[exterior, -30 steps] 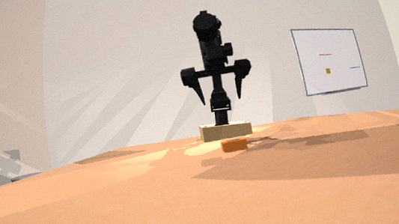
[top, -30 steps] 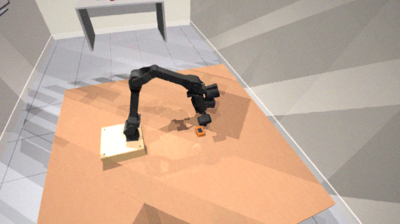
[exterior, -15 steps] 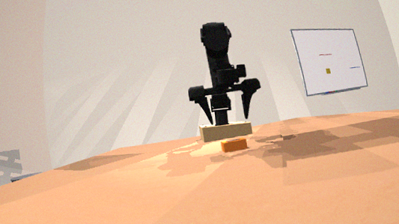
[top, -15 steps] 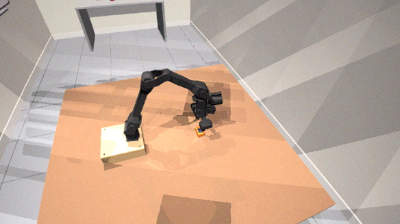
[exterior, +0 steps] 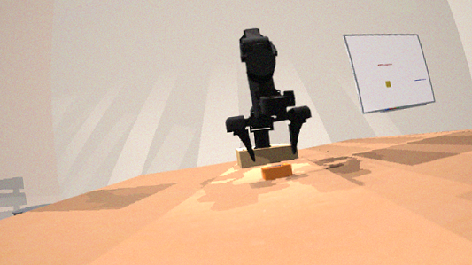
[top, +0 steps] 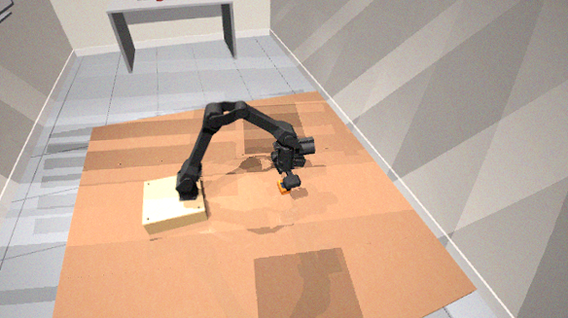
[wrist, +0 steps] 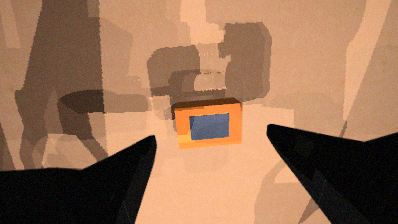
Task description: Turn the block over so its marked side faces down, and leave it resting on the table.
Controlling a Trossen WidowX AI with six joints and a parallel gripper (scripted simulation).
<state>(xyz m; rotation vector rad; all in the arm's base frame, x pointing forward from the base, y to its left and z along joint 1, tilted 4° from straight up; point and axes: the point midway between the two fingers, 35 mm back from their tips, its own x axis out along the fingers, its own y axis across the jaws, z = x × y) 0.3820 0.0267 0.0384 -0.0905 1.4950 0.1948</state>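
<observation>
An orange block (top: pixel 281 187) (exterior: pixel 277 171) (wrist: pixel 184 136) lies flat on the table (top: pixel 174 282) (exterior: pixel 249 247) (wrist: pixel 210 195). Its marked side, a dark blue rectangle (wrist: pixel 209 126), faces up. My gripper (exterior: pixel 274 157) (wrist: pixel 212 135) is open wide and points down, with nothing between its fingers. In the exterior view the fingertips hang a little above the block, one to either side of it, with the block slightly right of the middle. In the wrist view the block shows between the two fingertips. In the top view a finger partly hides the block.
The arm stands on a pale yellow base box (top: pixel 169 204) (exterior: pixel 245 158) at the table's left in the top view. A grey desk (top: pixel 174 13) stands well beyond the table. A whiteboard (exterior: pixel 387 53) hangs on the wall. Shadows of the arm fall around the block.
</observation>
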